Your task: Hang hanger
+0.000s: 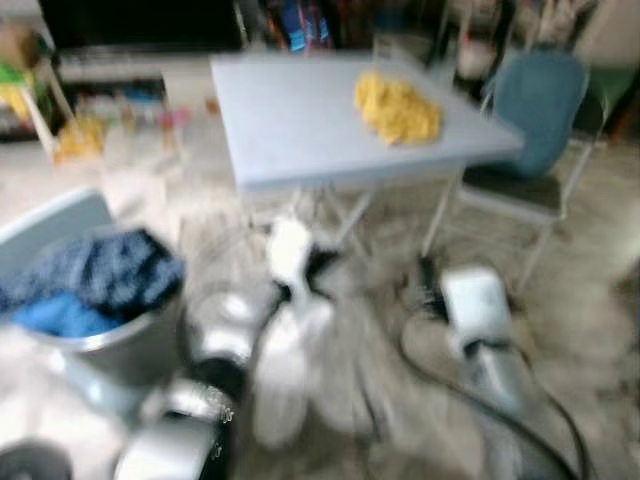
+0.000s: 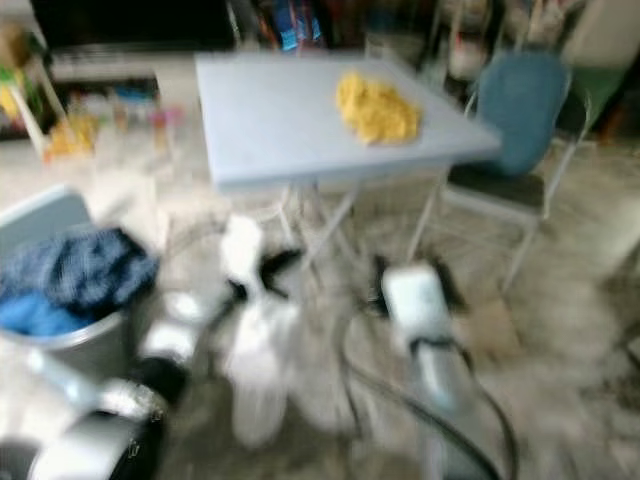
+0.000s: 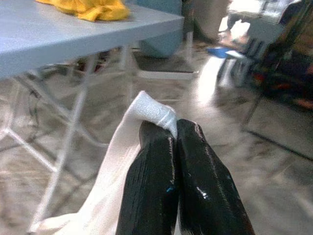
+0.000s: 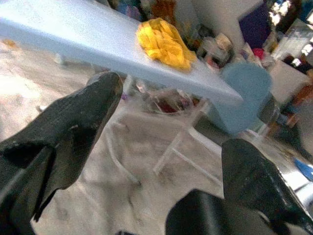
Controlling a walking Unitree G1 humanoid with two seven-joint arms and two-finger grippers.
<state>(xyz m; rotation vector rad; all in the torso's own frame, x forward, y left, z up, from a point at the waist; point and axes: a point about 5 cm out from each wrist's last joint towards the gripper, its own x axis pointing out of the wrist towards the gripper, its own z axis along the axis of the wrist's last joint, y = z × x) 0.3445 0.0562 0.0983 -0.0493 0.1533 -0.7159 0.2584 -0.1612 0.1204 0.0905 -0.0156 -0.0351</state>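
The left gripper is clenched on a soft white cloth item with a rolled hem, its two black fingers pressed flat together so the fabric trails down from the pinch; in the blurred head views that white cloth hangs below the left arm in front of the table, carried low and clear of the floor, presumably so it can be moved while the robot walks. Whether a hanger sits inside the cloth cannot be told, and no separate hanger can be made out. The right gripper is released, fingers spread wide with nothing between them, held out toward the table as if kept ready. Ahead stands a pale blue folding table on thin white legs with a crumpled yellow cloth lying near its far right part. Beside it is a blue-backed metal chair, and to the robot's left a grey bin of dark blue laundry.
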